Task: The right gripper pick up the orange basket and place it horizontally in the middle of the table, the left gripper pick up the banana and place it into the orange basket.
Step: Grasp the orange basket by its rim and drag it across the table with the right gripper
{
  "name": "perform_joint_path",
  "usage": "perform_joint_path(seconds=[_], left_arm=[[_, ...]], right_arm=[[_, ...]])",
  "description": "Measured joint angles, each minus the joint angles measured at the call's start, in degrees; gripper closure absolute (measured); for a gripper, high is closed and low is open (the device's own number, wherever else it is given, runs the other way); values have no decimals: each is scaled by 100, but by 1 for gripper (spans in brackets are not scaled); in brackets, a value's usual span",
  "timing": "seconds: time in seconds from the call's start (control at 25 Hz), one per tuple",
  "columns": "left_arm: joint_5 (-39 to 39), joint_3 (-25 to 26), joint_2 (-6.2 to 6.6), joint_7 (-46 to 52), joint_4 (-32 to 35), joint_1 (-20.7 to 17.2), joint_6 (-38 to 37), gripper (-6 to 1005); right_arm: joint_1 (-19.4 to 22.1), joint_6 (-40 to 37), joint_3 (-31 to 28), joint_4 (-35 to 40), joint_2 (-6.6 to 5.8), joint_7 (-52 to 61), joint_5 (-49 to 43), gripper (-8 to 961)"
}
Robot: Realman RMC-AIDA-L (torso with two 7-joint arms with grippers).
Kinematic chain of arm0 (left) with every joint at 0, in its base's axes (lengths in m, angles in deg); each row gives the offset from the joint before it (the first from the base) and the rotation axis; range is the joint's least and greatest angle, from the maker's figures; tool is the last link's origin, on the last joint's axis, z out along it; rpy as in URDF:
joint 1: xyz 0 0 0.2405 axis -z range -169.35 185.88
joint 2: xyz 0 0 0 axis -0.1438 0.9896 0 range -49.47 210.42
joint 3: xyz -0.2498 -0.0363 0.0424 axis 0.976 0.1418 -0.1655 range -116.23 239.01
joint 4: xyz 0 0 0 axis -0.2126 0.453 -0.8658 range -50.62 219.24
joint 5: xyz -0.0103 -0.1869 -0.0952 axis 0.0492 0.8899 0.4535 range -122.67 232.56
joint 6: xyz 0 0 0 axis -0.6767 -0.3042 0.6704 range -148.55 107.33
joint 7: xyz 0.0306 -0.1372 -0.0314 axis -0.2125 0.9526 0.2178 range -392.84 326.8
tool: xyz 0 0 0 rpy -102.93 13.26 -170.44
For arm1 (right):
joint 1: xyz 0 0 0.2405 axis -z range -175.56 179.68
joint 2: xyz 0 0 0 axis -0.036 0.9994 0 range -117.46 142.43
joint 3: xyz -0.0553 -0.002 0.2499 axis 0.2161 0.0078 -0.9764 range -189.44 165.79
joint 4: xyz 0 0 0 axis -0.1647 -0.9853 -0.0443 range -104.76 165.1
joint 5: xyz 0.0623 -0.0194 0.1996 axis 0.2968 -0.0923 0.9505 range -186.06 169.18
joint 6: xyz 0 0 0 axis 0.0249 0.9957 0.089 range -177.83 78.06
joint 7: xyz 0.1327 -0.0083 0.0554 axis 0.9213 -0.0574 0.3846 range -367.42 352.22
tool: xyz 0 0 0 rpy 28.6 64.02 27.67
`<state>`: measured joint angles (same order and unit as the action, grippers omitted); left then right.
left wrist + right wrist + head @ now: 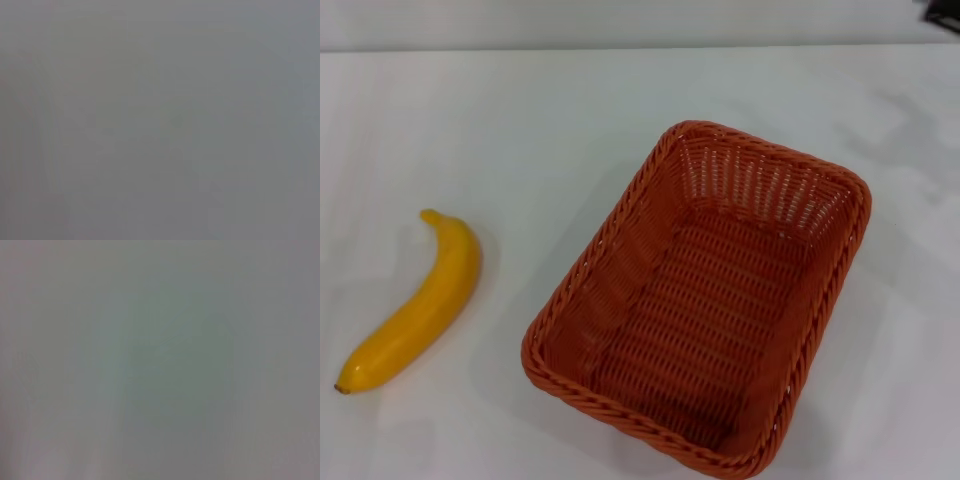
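Note:
The orange basket (705,300) rests on the white table (520,130), right of centre in the head view, turned at a slant with its long side running from near left to far right, and it holds nothing. A yellow banana (415,305) lies on the table to the basket's left, dark tip toward the near edge, stem pointing away. Only a small part of the right gripper appears in the head view. Both wrist views show only a flat grey surface.
A small dark part of the right gripper shows at the far right corner, in the air. Bare tabletop separates the banana from the basket and stretches behind both.

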<state>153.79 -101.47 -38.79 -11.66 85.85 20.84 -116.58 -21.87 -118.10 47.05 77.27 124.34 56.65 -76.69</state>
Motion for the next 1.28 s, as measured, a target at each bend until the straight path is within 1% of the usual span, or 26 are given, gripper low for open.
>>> perform_joint_path(seconds=[0.08, 0.12, 0.16, 0.2, 0.28, 0.36, 0.44, 0.52, 0.64, 0.68, 0.72, 0.92, 0.96, 1.0, 1.12, 1.28], left_arm=[[-11, 0, 3, 1, 8, -24, -3, 317], [-12, 0, 4, 2, 11, -38, -6, 317], [-12, 0, 4, 3, 14, -55, -11, 317], [-13, 0, 2, 3, 17, -73, -17, 317], [-15, 0, -2, 4, 20, -90, -27, 317], [-19, 0, -4, 5, 29, -92, -33, 317], [-76, -3, -4, 6, 31, -70, -35, 317], [-189, -5, -6, 7, 35, -39, -44, 316], [-251, 0, -8, 13, 39, -56, -71, 316], [-257, 1, -8, 14, 40, -84, -79, 316], [-257, 1, -8, 14, 40, -84, -79, 316], [-343, -3, -12, -12, 40, -201, -109, 316], [-350, -4, -14, -13, 40, -231, -162, 316], [-353, -4, -16, -14, 40, -270, -223, 316], [-370, -6, -17, -8, 40, -375, -359, 316], [-433, -1, -19, 3, 40, -510, -468, 316]], right_arm=[[-178, 47, 24, 515, -21, 953, -972, 112], [-337, 19, 29, 772, -50, 1602, -1580, 112], [-461, -54, 32, 938, -81, 2029, -2013, 112], [-663, -188, 33, 1116, -144, 2623, -2581, 112], [-1103, -605, 40, 1248, -298, 3636, -3500, 112], [-1522, -1076, 41, 1236, -443, 4379, -4193, 111], [-1841, -1462, 43, 1211, -524, 4851, -4717, 111], [-2049, -1723, 42, 1226, -533, 5171, -5104, 111], [-2446, -1945, 48, 1182, -495, 5497, -5641, 112], [-2687, -2030, 54, 1082, -455, 5644, -5923, 112], [-2825, -2074, 57, 1016, -430, 5724, -6088, 112], [-3454, -2067, 95, 646, -198, 6020, -7079, 113], [-3678, -2038, 109, 420, -99, 6064, -7461, 113], [-3678, -2038, 109, 420, -99, 6064, -7461, 114], [-3989, -2010, 109, 80, 39, 6137, -8018, 114], [-4279, -1924, 110, -201, 186, 6203, -8503, 115]])
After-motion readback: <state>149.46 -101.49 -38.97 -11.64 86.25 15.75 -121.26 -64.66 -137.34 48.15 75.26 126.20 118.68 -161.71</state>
